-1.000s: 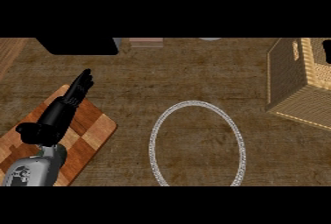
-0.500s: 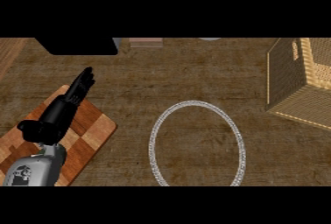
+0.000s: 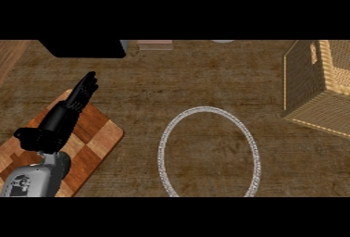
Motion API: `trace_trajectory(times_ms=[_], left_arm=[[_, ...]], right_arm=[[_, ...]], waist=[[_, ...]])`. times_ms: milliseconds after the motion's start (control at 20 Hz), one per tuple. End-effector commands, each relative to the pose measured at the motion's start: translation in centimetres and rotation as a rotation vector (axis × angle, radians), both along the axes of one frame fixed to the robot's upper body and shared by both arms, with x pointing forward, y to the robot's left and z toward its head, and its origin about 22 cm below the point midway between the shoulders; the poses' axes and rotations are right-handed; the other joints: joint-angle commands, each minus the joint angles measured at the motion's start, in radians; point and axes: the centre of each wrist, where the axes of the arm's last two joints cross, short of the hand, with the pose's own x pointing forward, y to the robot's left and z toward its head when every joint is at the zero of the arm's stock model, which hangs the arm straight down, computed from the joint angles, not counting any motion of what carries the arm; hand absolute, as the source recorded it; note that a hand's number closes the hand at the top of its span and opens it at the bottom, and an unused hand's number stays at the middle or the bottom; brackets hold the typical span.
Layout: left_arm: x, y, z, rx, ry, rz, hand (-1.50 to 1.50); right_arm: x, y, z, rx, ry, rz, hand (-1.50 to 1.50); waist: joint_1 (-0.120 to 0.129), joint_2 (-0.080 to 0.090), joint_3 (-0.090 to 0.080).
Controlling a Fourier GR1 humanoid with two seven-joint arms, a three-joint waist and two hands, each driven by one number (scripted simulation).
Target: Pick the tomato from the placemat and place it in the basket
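- You have the left hand (image 3: 68, 113) over the checkered cutting board at the lower left, fingers straight and together, holding nothing, pointing toward 1 o'clock.
- Tomato: you can't see it anywhere in the head view; can't tell where it sits.
- Wicker basket (image 3: 321, 88) sits at the right edge, 3 o'clock from the hand, well apart from it.
- Grey ring (image 3: 209, 152) lies flat on the counter (image 3: 205, 74) between board and basket, long axis 12-to-6.
- Bare counter runs from the fingertips to the basket.
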Motion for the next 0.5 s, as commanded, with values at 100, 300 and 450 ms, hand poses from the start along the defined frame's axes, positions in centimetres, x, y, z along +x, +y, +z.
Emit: trace_trajectory(times_ms=[100,300,450], left_arm=[[-1.0,-1.7,0.2,0.001,0.010,0.004,0.00],[-1.4,-1.0,0.6,-0.004,0.006,-0.009,0.00],[0.7,2.1,0.6,-0.008,-0.014,0.015,0.00]], right_arm=[[0.6,-0.4,-3.8,-0.085,-0.038,-0.017,1.50],[0.5,-3.7,-5.7,0.020,-0.141,-0.134,1.50],[2.3,-3.6,-4.8,0.046,-0.137,-0.078,-1.50]], waist=[[-0.002,-0.002,0.000],[0.006,0.000,0.001],[0.002,0.002,0.000]])
